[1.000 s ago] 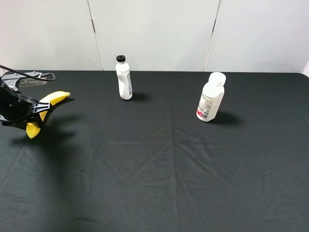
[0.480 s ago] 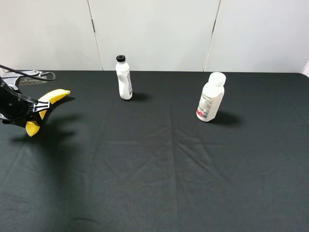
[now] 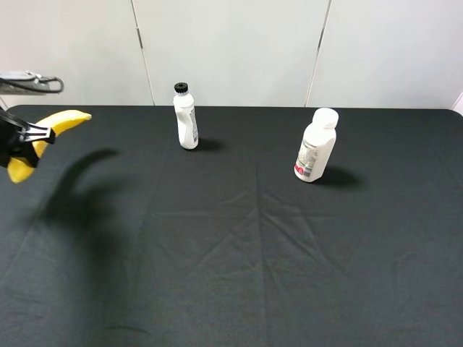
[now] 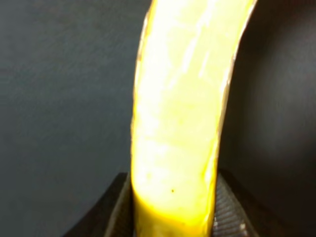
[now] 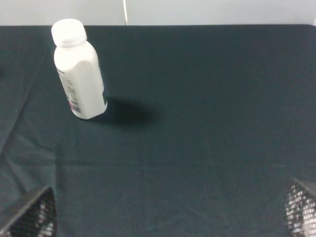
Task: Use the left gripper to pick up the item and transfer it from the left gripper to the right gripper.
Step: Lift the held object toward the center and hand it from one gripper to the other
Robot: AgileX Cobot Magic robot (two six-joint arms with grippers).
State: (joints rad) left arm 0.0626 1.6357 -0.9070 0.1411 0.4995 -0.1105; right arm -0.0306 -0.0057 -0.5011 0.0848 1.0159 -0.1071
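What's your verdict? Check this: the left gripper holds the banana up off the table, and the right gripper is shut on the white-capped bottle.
One part is wrong. The right gripper is open and empty; the right wrist view shows the white-capped bottle standing apart from it. The left gripper does hold the banana up off the table.

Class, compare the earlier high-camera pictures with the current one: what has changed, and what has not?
The left end effector, shut on the banana, has lifted it higher above the table and slightly leftward. Nothing was released. The black-capped bottle and white-capped bottle stayed put.
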